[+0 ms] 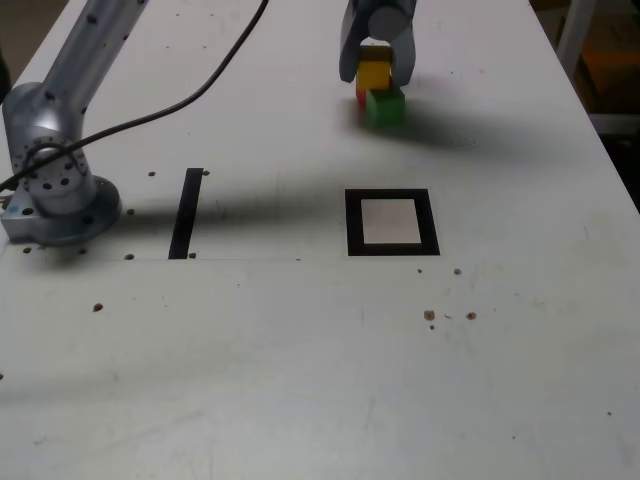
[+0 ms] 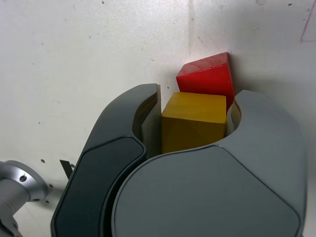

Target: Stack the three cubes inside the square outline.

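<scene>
At the far middle of the table in the exterior view, my gripper point(image 1: 375, 74) is shut on the yellow cube point(image 1: 374, 72). In the wrist view both jaws press the sides of the yellow cube point(image 2: 193, 121), with the gripper point(image 2: 195, 106) around it. The red cube point(image 2: 207, 76) lies just beyond it, touching or nearly touching; only a sliver of the red cube point(image 1: 361, 95) shows in the exterior view. The green cube point(image 1: 385, 107) sits on the table right next to them, hidden from the wrist view. The square outline point(image 1: 353, 222) lies nearer the camera, nothing inside it.
A straight black tape strip point(image 1: 186, 212) lies toward the exterior view's left. The arm's base point(image 1: 55, 190) stands at the left edge, with a black cable point(image 1: 200, 90) trailing across the table. Small dark specks point(image 1: 430, 315) dot the surface.
</scene>
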`<state>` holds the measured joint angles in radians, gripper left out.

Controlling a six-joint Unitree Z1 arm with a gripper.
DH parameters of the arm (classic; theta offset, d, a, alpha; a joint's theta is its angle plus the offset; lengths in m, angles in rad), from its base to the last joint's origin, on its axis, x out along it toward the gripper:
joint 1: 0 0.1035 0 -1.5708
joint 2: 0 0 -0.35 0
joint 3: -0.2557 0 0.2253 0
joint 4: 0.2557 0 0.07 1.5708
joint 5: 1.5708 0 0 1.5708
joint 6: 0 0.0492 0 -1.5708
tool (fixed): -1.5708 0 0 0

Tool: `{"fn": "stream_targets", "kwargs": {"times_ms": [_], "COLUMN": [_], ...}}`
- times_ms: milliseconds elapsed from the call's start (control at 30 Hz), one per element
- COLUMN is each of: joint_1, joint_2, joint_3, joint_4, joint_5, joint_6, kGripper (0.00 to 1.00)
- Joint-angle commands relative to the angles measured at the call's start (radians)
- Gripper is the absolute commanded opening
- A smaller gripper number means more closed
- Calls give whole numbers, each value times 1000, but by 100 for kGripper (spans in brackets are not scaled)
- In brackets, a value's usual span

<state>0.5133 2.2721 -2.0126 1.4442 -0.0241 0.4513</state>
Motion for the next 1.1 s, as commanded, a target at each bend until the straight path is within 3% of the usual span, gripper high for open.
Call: {"fn": "stream_targets", "kwargs": {"times_ms": [0,200,533,800,933,1067], "joint_1": [-13,-100,-302,-309,-301,-299], "joint_2": [-25,-17,111,118,93,90], "joint_3": [-20,-107,-243,-108,-57,-44], "joint_4": [14,70,129,40,0,-12], "joint_5": [7,-5,-30,-15,-1,-6], "joint_6": [1,-21,-121,-127,-127,-114], "kGripper": [25,24,24,25,35,60]}}
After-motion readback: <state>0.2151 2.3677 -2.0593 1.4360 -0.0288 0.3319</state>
